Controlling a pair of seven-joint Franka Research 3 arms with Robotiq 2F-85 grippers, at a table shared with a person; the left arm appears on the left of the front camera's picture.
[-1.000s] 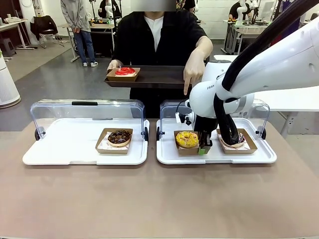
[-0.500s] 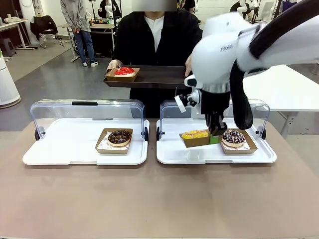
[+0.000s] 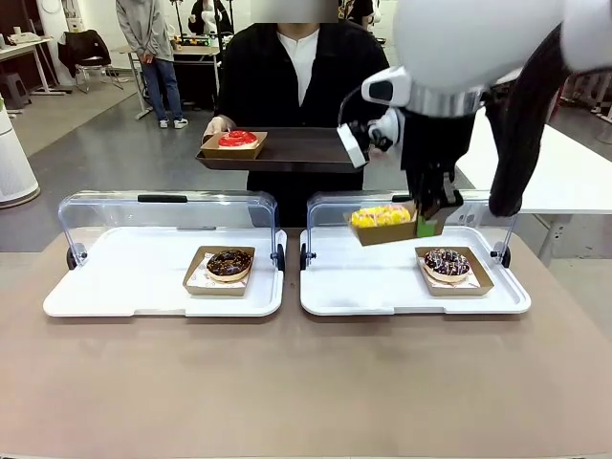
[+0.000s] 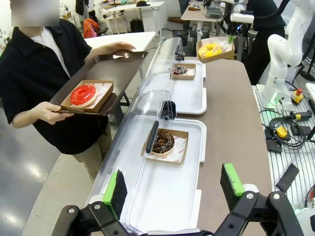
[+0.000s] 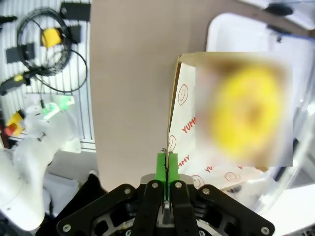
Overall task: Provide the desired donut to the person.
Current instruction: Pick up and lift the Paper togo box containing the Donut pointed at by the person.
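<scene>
Right gripper (image 3: 427,223) is clamped on the thin edge of the square cardboard tray (image 3: 382,233) that carries the glossy yellow donut (image 3: 380,216), suspended above the smooth white serving tray (image 3: 373,292). The person (image 3: 296,76) stands at 11 o'clock. Left gripper (image 4: 173,183) is spread wide.

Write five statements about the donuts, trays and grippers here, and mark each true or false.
1. The right gripper is shut on the box of the yellow donut, held in the air above the right white tray. True.
2. The person holds a serving tray with two donuts. False: it carries one, the red donut.
3. The left gripper is open and holds nothing. True.
4. The left white tray has no donut on it. False: a chocolate donut sits there in its box.
5. A sprinkled donut sits on the right white tray. True.
</scene>
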